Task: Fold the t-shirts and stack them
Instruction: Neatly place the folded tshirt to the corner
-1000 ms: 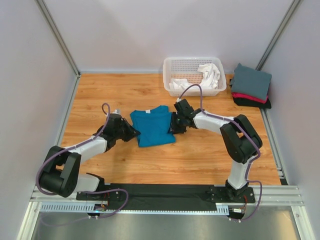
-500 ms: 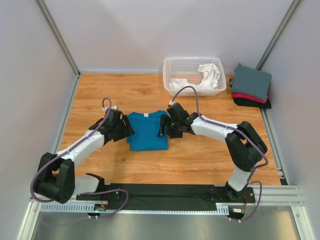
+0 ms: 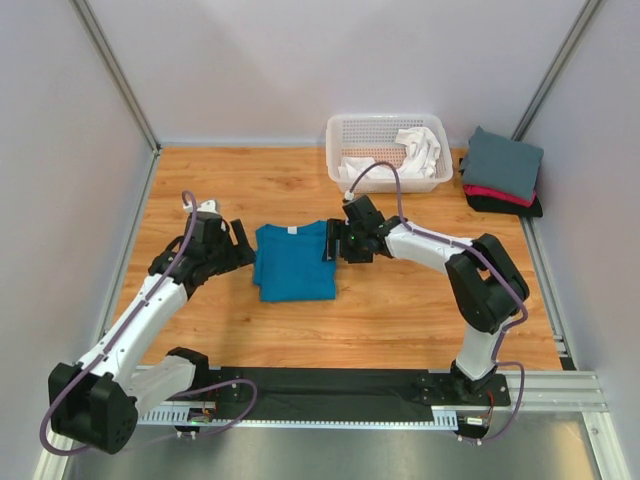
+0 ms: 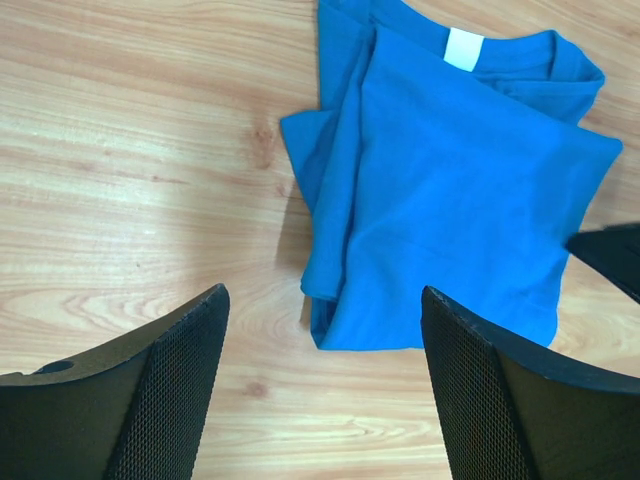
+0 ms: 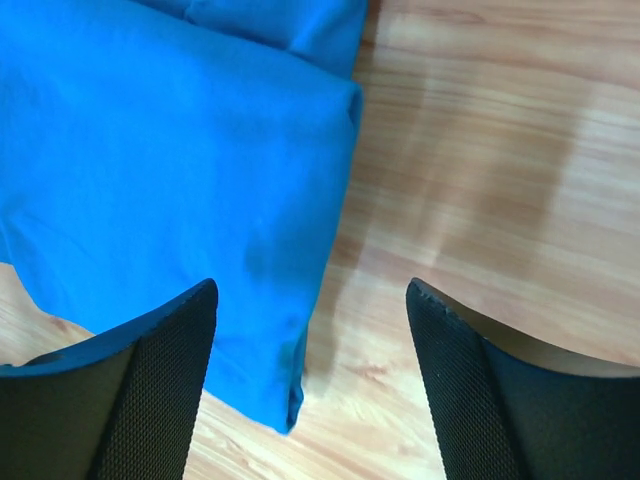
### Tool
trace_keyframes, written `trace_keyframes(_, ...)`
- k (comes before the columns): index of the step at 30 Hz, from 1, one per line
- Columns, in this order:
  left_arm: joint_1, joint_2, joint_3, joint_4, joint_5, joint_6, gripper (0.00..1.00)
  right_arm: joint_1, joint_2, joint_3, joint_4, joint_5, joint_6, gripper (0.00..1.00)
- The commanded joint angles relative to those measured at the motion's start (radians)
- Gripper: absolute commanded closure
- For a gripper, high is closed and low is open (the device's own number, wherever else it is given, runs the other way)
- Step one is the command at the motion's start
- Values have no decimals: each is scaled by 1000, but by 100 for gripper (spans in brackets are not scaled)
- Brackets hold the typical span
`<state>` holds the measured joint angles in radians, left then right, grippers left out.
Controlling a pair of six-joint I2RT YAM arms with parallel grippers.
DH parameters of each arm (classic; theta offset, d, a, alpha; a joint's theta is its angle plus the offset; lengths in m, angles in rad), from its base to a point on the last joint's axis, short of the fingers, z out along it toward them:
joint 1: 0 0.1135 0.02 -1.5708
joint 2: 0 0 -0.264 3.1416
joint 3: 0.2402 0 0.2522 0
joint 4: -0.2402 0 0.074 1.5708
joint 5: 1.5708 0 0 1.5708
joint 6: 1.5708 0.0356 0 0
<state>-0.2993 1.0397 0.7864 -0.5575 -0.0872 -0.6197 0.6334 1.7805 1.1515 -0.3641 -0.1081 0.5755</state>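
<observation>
Lying folded on the tabletop [image 3: 400, 310], the teal-blue t-shirt [image 3: 294, 262] has the left tool [image 3: 236, 245] at its 9 o'clock and the right tool [image 3: 333, 243] at 3 o'clock, both released. The top view alone shows the folded stack [image 3: 503, 165] at 2 o'clock, its black bottom shirt [image 3: 508, 208] mostly hidden.

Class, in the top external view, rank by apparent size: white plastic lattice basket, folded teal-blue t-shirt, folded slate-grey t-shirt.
1. white plastic lattice basket
2. folded teal-blue t-shirt
3. folded slate-grey t-shirt, though it sits farther back

Black t-shirt [image 3: 512, 209] mostly under the stack [image 3: 503, 162]
</observation>
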Motion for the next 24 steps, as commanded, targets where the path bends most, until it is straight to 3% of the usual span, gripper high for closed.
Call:
trace_keyframes(1,5,-50,20,-36,24,21,16,3,77,37,103,-56,-16,23)
trace_keyframes(10,22,-132,8,-91,36,9,16,5,160,36,244,-134,61,32)
trace_keyframes(15,29,-156,13,-113,44,12,16,5,207,30,287,-137,104,43)
trace_keyframes(19,38,-155,17,-124,61,34,16,5,247,33,294,-119,126,68)
trace_keyframes(21,43,-147,22,-130,70,46,16,5,246,39,280,-110,133,94)
trace_keyframes(22,49,-145,22,-133,72,51,16,5,238,42,268,-91,130,100)
trace_keyframes(24,55,-141,30,-134,78,64,16,3,197,65,197,-58,89,100)
